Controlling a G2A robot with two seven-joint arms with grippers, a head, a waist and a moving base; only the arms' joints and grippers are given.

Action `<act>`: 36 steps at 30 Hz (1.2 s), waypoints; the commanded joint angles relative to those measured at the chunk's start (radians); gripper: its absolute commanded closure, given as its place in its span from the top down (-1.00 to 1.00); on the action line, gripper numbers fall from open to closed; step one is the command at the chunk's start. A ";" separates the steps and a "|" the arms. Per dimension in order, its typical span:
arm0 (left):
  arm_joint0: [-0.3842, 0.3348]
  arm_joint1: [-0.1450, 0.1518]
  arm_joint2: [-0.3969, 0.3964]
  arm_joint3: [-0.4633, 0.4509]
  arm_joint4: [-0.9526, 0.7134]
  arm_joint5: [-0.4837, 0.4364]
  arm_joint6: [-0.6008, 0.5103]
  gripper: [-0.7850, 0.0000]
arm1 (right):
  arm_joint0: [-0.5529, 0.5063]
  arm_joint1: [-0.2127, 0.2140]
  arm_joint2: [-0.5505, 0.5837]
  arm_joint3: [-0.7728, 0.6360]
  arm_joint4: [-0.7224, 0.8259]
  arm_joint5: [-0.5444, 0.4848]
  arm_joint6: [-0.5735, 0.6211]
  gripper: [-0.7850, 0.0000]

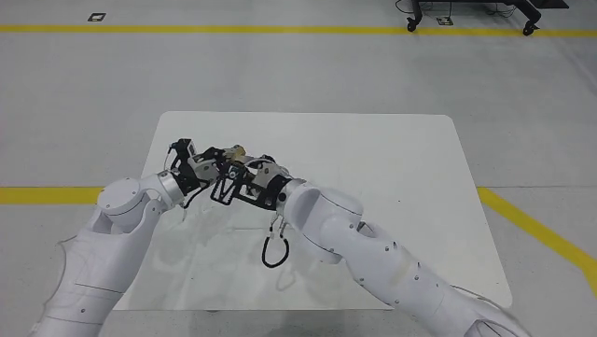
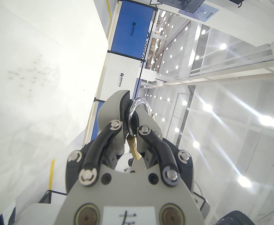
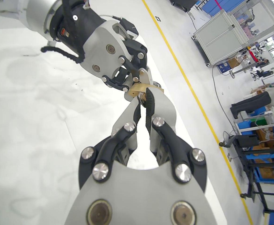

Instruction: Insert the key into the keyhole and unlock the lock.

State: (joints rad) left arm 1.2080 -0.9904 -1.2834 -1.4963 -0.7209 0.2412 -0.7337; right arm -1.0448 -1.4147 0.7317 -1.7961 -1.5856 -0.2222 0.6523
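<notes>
left tool [image 2: 133, 108] clamped on lock [image 3: 138, 89] at the shackle, held above surface [image 1: 392, 150]. right tool [image 3: 143, 100] pinched shut on key [image 3: 140, 97], right at the lock's bottom end. key axis looks roughly in line with lock body, so the turn is probably a right wrist roll

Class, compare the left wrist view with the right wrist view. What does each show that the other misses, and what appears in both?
Left wrist view alone: the padlock's silver shackle, pinched between the left gripper's pads. Right wrist view alone: the right gripper, closed on a small silvery piece, apparently the key, right at the lock. Both: the brass padlock body and the left gripper holding it.
</notes>
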 commanded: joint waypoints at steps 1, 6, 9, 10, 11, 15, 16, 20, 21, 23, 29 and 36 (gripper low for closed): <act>0.000 -0.001 0.001 -0.001 0.006 -0.006 -0.004 -1.00 | -0.017 0.001 0.028 0.001 0.056 0.006 -0.019 -1.00; 0.003 -0.003 -0.001 -0.005 0.015 -0.036 -0.009 -1.00 | -0.046 -0.001 0.077 0.009 0.167 0.028 -0.049 -1.00; 0.009 -0.004 -0.012 -0.008 0.018 -0.061 0.003 -1.00 | -0.057 -0.004 0.098 0.017 0.228 0.046 -0.062 -1.00; 0.011 -0.004 -0.019 -0.008 0.014 -0.069 0.007 -1.00 | -0.059 -0.005 0.105 0.019 0.250 0.050 -0.066 -1.00; 0.014 -0.004 -0.025 -0.009 0.012 -0.076 0.010 -1.00 | -0.060 -0.005 0.111 0.020 0.266 0.053 -0.069 -1.00; 0.027 -0.004 -0.038 -0.026 0.042 -0.122 0.033 -1.00 | -0.065 -0.007 0.135 0.029 0.351 0.035 -0.077 -1.00; 0.032 -0.004 -0.039 -0.032 0.059 -0.137 0.043 -1.00 | -0.066 -0.007 0.141 0.032 0.374 0.029 -0.078 -1.00; 0.049 -0.005 -0.042 -0.055 0.103 -0.193 0.074 -1.00 | -0.071 -0.010 0.166 0.055 0.522 -0.002 -0.090 -1.00; 0.054 -0.006 -0.044 -0.059 0.108 -0.208 0.079 -1.00 | -0.069 -0.011 0.173 0.066 0.559 -0.010 -0.093 -1.00; 0.063 -0.007 -0.049 -0.068 0.113 -0.232 0.087 -1.00 | -0.064 -0.014 0.180 0.091 0.641 -0.036 -0.103 -1.00; 0.083 -0.009 -0.066 -0.081 0.113 -0.268 0.097 -1.00 | -0.053 -0.019 0.206 0.162 0.842 -0.095 -0.126 -1.00; 0.092 -0.014 -0.073 -0.083 0.111 -0.274 0.104 -1.00 | -0.037 -0.013 0.247 0.210 0.957 -0.131 -0.104 -0.29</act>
State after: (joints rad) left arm 1.2998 -1.0033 -1.3556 -1.5804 -0.6071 -0.0382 -0.6313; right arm -1.0817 -1.4296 0.9799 -1.5764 -0.5580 -0.3786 0.5503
